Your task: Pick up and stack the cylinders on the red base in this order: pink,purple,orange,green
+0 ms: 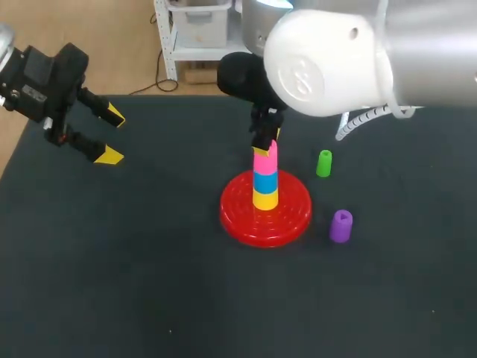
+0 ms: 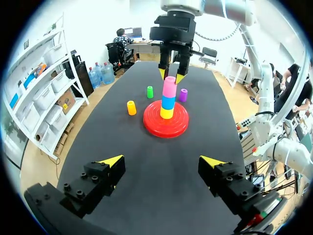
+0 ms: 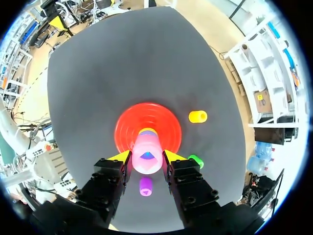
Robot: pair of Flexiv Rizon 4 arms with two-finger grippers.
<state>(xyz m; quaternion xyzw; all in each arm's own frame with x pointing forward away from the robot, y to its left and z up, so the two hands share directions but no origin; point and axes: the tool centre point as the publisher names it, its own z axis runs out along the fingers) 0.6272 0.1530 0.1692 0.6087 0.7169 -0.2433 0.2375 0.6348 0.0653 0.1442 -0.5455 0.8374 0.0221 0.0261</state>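
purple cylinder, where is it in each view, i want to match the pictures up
Head view: the purple cylinder is on the table just right of the red base, nearer the camera than the green cylinder.
Left wrist view: purple cylinder beyond the red base, beside the stack.
Right wrist view: purple cylinder under the right gripper, off the red base.
Shared landmark: the red base.
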